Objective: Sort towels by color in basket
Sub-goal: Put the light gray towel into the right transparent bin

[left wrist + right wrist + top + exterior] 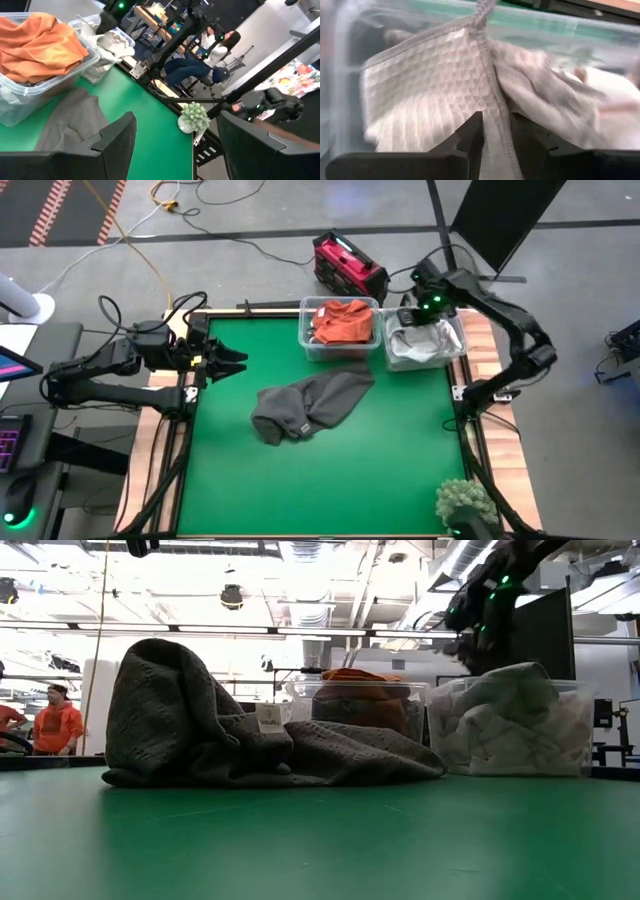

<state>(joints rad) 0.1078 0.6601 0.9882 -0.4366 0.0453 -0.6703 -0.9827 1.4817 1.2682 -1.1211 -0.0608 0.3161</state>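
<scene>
The right pincer (425,308) hangs over the right-hand clear bin (455,345) at the desk's (330,480) far edge, its fingers (470,132) part open above a light grey waffle-weave towel (430,95) that drapes into the bin among other pale cloths. The neighbouring clear bin (306,340) holds the rust-orange towels (340,322). A dark grey towel (305,405) lies crumpled on the green mat just in front of the two bins. The left pincer (232,363) waits released above the desk's left edge. A green spiky plant ball (463,500) sits at the near right corner.
</scene>
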